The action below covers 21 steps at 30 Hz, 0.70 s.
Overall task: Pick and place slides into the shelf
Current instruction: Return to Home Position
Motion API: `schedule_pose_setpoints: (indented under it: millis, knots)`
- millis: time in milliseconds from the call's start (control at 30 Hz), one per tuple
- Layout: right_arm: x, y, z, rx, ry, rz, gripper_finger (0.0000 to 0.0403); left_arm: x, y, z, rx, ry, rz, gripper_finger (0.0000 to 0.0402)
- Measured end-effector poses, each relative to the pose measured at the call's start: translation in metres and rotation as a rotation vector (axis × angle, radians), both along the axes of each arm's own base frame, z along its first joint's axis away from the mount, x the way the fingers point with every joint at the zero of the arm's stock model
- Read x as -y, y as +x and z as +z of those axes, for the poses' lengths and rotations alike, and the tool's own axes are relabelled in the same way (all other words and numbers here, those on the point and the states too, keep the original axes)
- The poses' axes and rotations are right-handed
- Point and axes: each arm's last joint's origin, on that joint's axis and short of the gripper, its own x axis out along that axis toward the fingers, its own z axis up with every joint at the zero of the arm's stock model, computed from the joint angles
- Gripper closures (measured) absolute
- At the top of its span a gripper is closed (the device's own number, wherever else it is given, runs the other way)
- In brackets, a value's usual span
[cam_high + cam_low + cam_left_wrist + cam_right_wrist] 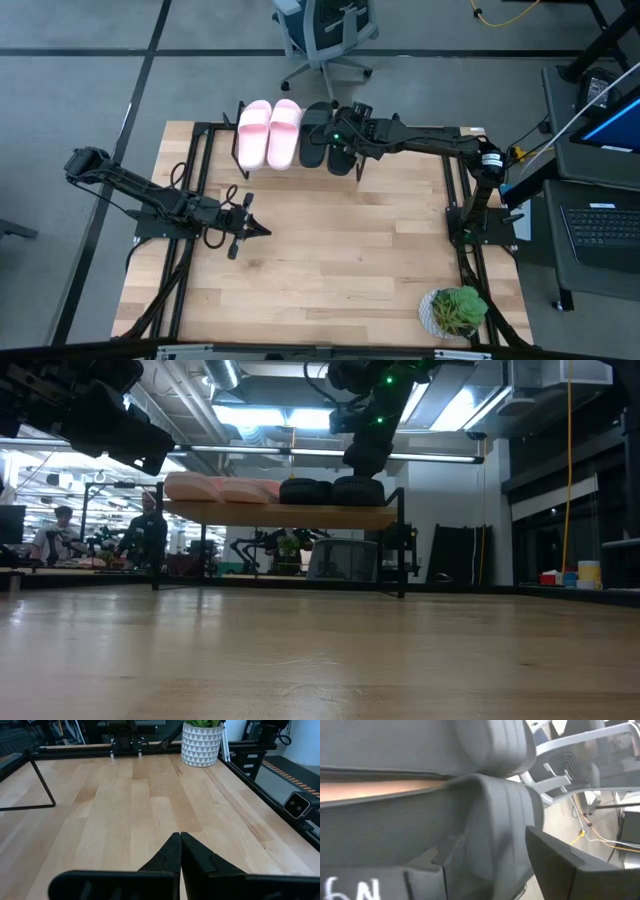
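Observation:
The shelf stands at the table's far edge. Two pale pink slides lie side by side on its plank. A black slide lies to their right. The second black slide lies at the row's right end, soles down on the plank. My right gripper reaches down onto it, part open. My left gripper is shut, holds nothing, and hovers over the table's left half. My right gripper has the rightmost black slide's wide strap between its two fingers, one finger on the strap's outer side. It comes from above, slanting in from the table's right. The slide rests on the shelf's plank, level.
A potted plant stands at the table's near right corner. An office chair is beyond the far edge, and a desk with a laptop is to the right. Bare tabletop lies between the arms. People are in the room behind.

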Motion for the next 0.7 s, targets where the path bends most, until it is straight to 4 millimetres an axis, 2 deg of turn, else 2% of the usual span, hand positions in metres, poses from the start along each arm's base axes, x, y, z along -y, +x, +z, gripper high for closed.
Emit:
schedule_pose_setpoints:
  millis: [200, 533, 600, 700]
  knots:
    - [-0.016, 0.002, 0.009, 0.005, 0.001, 0.040, 0.0205, 0.000, 0.000, 0.000, 0.000, 0.002, 0.000, 0.0399]
    - [-0.052, 0.001, 0.043, 0.051, 0.060, 0.032, 0.0210, 0.000, 0.000, 0.000, 0.000, 0.003, -0.001, 0.0399]
    - [-0.059, -0.002, 0.052, 0.068, 0.073, 0.020, 0.0227, 0.000, 0.000, 0.000, 0.001, 0.003, -0.001, 0.0399]
    - [-0.068, -0.007, 0.066, 0.062, 0.091, 0.011, 0.0282, 0.000, 0.000, 0.001, 0.014, -0.001, -0.001, 0.0399]
